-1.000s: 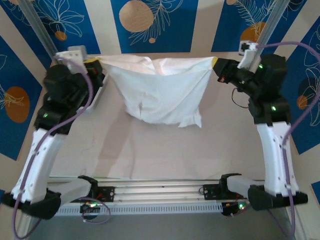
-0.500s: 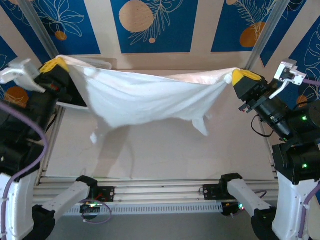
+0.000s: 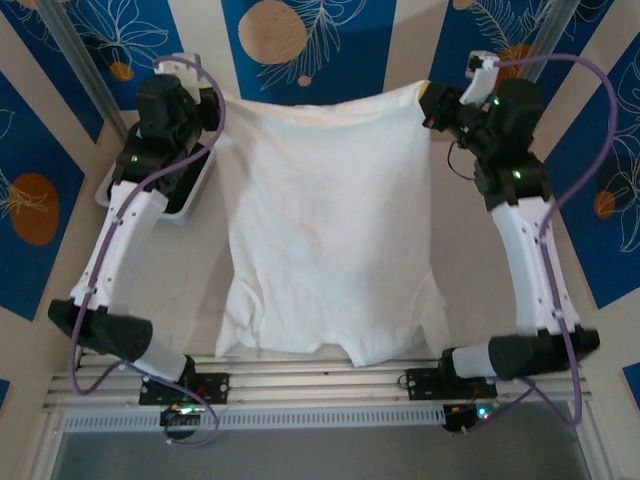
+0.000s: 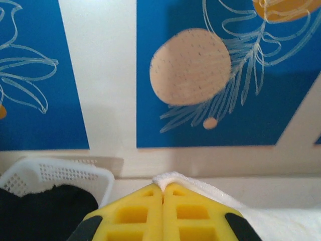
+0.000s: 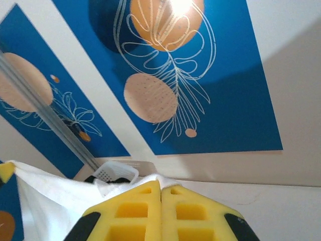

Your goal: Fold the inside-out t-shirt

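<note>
The inside-out t-shirt (image 3: 330,230) is spread over the table (image 3: 190,290), its far edge held up by the left gripper (image 4: 163,188) and the right gripper (image 5: 160,185), each pinched shut on a corner of the cloth. I judge this to be the laying-flat step; next, both should lower and release evenly. The white basket (image 4: 55,170) at far left holds a black garment (image 4: 40,213)

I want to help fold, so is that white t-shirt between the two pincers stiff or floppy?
Probably floppy: the plain white cotton t-shirt trails wrinkled from the left pincer and right pincer. Likely light, since two shut pinches on its far corners seem enough. Its wavy near hem suggests it bends anywhere.
</note>
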Robot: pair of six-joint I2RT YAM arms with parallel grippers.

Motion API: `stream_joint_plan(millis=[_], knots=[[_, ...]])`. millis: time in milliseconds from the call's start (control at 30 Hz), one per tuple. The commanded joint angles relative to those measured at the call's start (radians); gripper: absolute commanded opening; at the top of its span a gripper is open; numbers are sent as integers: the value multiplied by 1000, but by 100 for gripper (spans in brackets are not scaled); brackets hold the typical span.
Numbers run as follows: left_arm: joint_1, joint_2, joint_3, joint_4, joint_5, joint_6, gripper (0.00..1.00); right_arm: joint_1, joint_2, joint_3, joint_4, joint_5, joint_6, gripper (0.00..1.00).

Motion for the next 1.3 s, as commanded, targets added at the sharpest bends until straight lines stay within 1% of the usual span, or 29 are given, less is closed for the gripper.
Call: stream_joint_plan(millis=[0,100,200,267,333,367,400,433,467,533,600,700,800,900,1000,1133,1267], knots=[[33,28,204,47,28,22,0,-8,47,165,99,5,-12,0],[35,74,347,10,45,45,0,-14,111,289,84,-17,3,0],[35,75,445,-7,70,46,0,-15,132,389,74,-44,17,0],[34,46,476,-14,93,39,0,-15,127,427,68,-63,25,0],[33,-16,451,-18,133,25,0,-14,105,431,58,-83,27,0],[31,-70,397,-12,156,15,0,-11,84,410,54,-92,25,0],[26,-140,292,14,182,4,0,-9,54,370,53,-100,22,0],[22,-220,170,57,202,-10,0,-7,24,319,51,-104,19,0],[16,-316,11,109,224,-36,0,-6,-17,246,48,-105,24,0],[7,-486,-285,198,286,-120,0,-5,-108,61,55,-106,35,0],[-24,-626,-575,245,368,-197,0,-4,-212,-162,52,-94,60,0],[-95,-765,-893,220,414,-220,0,-3,-314,-444,5,-75,91,0],[-164,-825,-1127,172,414,-229,0,-10,-349,-629,-73,-42,72,0],[-209,-799,-1246,180,437,-268,0,-29,-337,-731,-119,-27,62,0],[-242,-761,-1314,188,416,-253,0,-40,-299,-788,-119,-24,57,0],[-256,-682,-1361,184,368,-255,0,-47,-205,-785,-154,-45,29,0],[-309,-614,-1374,150,303,-229,0,-47,-146,-786,-191,-38,3,0]])
